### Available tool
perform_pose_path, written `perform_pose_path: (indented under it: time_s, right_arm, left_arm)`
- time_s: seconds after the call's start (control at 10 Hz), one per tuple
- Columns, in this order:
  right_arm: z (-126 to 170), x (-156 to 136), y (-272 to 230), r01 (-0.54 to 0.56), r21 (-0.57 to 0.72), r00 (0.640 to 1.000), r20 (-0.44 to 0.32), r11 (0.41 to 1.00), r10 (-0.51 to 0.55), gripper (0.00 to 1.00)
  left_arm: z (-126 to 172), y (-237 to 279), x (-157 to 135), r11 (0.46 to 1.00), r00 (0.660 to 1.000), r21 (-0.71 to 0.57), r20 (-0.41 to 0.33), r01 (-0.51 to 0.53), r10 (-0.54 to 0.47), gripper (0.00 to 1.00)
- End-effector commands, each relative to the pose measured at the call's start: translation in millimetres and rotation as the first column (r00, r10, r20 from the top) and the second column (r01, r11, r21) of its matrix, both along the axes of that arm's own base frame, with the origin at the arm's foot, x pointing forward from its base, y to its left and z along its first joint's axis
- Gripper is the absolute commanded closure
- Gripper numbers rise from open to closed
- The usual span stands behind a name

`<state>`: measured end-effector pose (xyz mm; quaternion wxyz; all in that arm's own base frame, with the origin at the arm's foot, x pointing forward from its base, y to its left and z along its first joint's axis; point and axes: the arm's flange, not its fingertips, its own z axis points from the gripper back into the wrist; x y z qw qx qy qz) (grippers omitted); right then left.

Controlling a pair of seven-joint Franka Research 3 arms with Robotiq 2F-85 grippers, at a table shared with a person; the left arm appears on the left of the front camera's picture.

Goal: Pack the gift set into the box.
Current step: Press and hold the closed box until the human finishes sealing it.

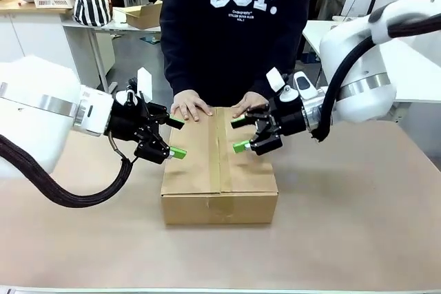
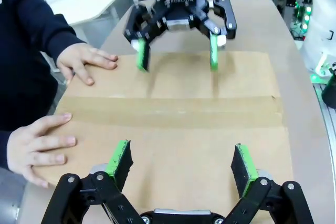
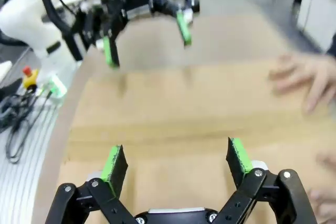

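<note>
Closed, taped corrugated brown box (image 1: 219,166) under the person's flat hands (image 1: 191,107); left end effector (image 1: 172,137) and right end effector (image 1: 240,133) both released.

One closed cardboard box (image 1: 219,170) sits mid-frame on one worktop (image 1: 358,225); two robot claws, left claw (image 1: 176,137) and right claw (image 1: 240,133), flank it; one person's two hands (image 1: 191,107) (image 1: 249,104) rest on top.

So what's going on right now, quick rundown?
Left gripper open, right gripper open, both empty over the box. Box flaps shut, tape along the seam. Gift set not in view. Person's hands flat on the far edge.
</note>
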<state>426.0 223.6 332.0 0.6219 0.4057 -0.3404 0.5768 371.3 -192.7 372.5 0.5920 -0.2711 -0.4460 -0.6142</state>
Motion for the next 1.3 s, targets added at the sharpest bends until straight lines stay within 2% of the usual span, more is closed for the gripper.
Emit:
perform_pose_path:
  time_s: [0.0, 0.3, 0.5, 0.7, 0.8, 1.2]
  right_arm:
    - [-6, 5, 4, -0.009, -0.085, 0.996, -0.088, 0.996, 0.002, 0.0]
    - [-13, 3, -2, 0.061, -0.056, 0.996, -0.068, 0.997, -0.064, 0.0]
    - [-17, 3, -5, 0.068, -0.077, 0.997, -0.039, 0.995, -0.071, 0.0]
    - [-23, 0, -9, -0.023, -0.093, 0.999, 0.03, 0.995, 0.026, 0.0]
    - [-25, -3, -15, -0.034, -0.078, 0.998, 0.043, 0.996, 0.038, 0.0]
    - [-34, -6, -27, -0.037, -0.065, 0.999, 0.009, 0.997, 0.038, 0.0]
  left_arm:
    - [-18, -11, 7, 0.998, 0.999, -0.038, -0.006, 0.051, -0.051, 0.0]
    - [-32, -16, 12, 0.996, 0.994, -0.032, -0.066, 0.086, -0.088, 0.0]
    - [-40, -15, 13, 0.998, 0.994, 0.012, -0.087, 0.069, -0.068, 0.0]
    - [-45, -13, 12, 0.998, 0.992, 0.009, -0.107, 0.063, -0.062, 0.0]
    - [-47, -13, 12, 0.998, 0.992, 0.016, -0.111, 0.058, -0.056, 0.0]
    - [-47, -9, 11, 0.998, 0.993, 0.042, -0.113, 0.038, -0.033, 0.0]
